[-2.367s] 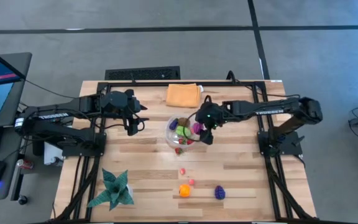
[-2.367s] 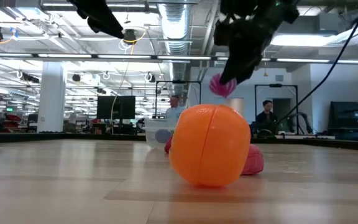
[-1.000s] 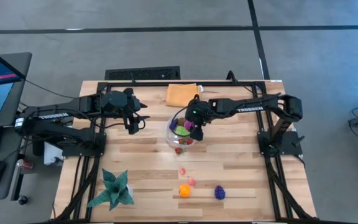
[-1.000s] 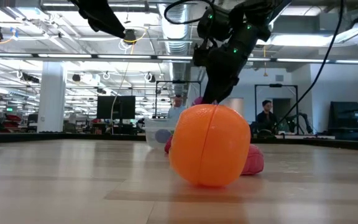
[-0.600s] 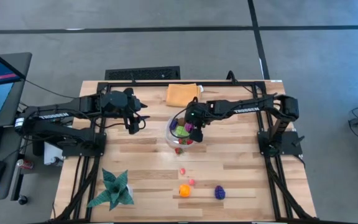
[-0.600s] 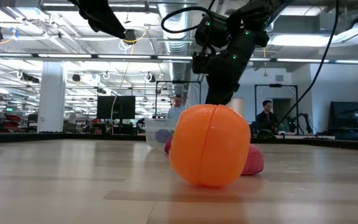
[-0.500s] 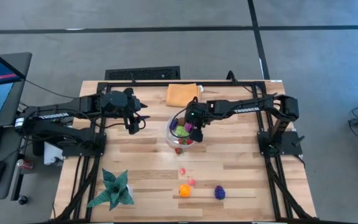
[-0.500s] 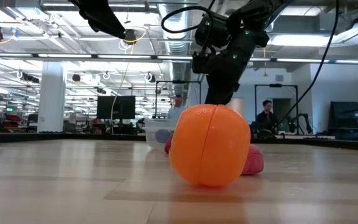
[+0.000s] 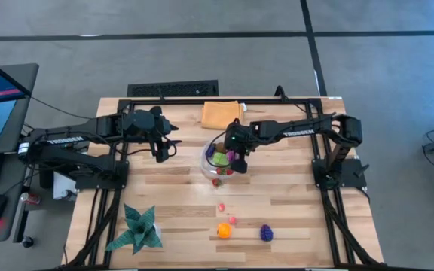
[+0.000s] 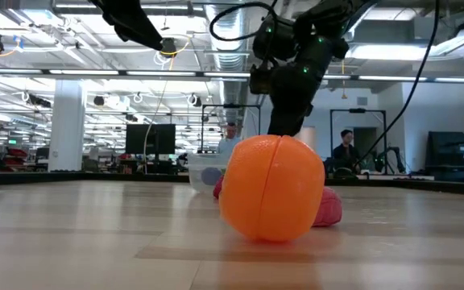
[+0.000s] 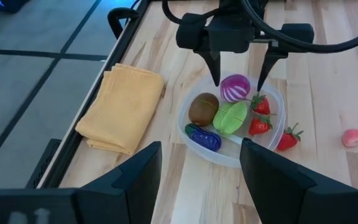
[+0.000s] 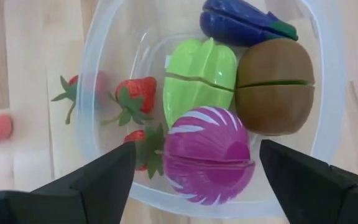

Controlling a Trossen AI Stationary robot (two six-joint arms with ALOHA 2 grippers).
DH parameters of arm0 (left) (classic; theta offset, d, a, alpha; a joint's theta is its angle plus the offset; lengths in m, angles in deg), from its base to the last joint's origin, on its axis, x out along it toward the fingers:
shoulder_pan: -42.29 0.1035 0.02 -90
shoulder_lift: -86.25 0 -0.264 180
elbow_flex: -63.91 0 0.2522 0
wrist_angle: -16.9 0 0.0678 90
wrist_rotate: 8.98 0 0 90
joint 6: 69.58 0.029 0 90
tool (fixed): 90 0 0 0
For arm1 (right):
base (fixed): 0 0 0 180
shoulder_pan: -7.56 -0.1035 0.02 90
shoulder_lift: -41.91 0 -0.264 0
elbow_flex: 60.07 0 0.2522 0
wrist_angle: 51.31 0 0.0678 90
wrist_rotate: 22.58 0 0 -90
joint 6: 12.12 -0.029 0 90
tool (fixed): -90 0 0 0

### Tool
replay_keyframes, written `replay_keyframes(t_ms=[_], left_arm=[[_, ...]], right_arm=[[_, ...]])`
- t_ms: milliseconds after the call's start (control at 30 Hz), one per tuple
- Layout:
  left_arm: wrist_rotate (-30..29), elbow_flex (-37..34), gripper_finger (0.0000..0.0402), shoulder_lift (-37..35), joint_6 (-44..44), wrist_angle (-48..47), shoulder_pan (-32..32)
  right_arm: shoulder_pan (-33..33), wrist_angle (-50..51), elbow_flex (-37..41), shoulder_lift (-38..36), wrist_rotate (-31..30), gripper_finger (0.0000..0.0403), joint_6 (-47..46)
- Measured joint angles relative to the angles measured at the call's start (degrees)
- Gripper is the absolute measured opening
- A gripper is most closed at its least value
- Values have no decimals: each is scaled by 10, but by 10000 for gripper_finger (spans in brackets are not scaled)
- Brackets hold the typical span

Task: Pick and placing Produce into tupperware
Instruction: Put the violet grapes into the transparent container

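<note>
Your right hand (image 11: pixel 238 78) is hovering over the tupperware (image 11: pixel 199 148), fingers spread wide and holding nothing. The clear, shallow, rounded container is sitting mid-surface beside the orange cloth (image 11: pixel 122 107). Inside it are lying a magenta cabbage (image 12: pixel 207 154), a brown kiwi (image 12: pixel 275 86), a green piece (image 12: pixel 201 76), a dark purple eggplant (image 12: pixel 244 22) and strawberries (image 12: pixel 135 94). Your left hand (image 9: pixel 160 153) is waiting apart, fingers spread.

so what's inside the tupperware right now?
Tupperware holds a magenta cabbage, green starfruit, brown kiwi, purple eggplant and two strawberries. The open right gripper straddles the cabbage.
</note>
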Motion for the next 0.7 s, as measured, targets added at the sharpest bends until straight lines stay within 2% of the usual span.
replay_keyframes(t_ms=[133, 367, 533, 700], left_arm=[[0, 0, 208, 0, 0, 2, 0], [-1, 0, 208, 0, 5, 34, 0], [-2, 0, 208, 3, 5, 44, 0], [-2, 0, 208, 19, 6, 56, 0]], right_arm=[[0, 14, -28, -21, -2, 369, 0], [9, 74, -62, -104, -23, 369, 3], [3, 186, -62, -166, -28, 369, -7], [-30, 276, -55, -224, -25, 369, -64]])
